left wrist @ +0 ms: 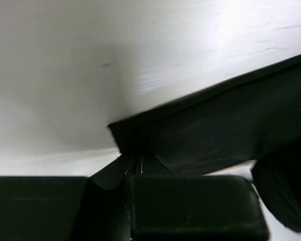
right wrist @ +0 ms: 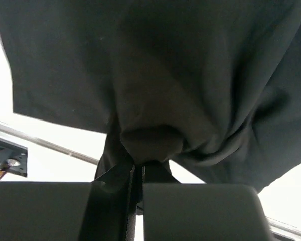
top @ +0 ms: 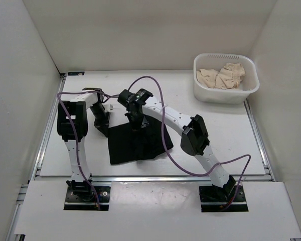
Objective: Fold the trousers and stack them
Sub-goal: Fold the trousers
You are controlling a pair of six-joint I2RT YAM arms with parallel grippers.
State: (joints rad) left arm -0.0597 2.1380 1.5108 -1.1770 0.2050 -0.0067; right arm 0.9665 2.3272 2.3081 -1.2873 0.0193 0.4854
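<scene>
Trousers (top: 140, 145) show only as a flat black patch from above, and I cannot pick out waistband, hems or how many layers are folded, because the matte cloth swallows every crease. In that top view both sets of fingertips are lost, black against black, under the wrist housings. The left wrist view is blurred, and the right wrist view is almost filled with cloth, so I see little of the bench (top: 215, 130) there. The left gripper (left wrist: 129, 170) is pressed closed with a corner of the cloth pinched in the slit between its fingers; that corner is the far left one, drawn out toward the bench's left edge. The right gripper (right wrist: 136, 173) is likewise clamped tight, on a gathered bunch of fabric at the far edge of the bundle, the rest of the cloth spreading away beyond its fingers. The bundle lies between the two arms, left of the bench's middle and nearer the near edge, well apart from the white basket (top: 226, 88) of beige cloth garments (top: 223, 76) in the far right corner. It is close to square, so a long axis is hard to call; it reads slightly longer left to right, its right end swung a little toward the far edge.
</scene>
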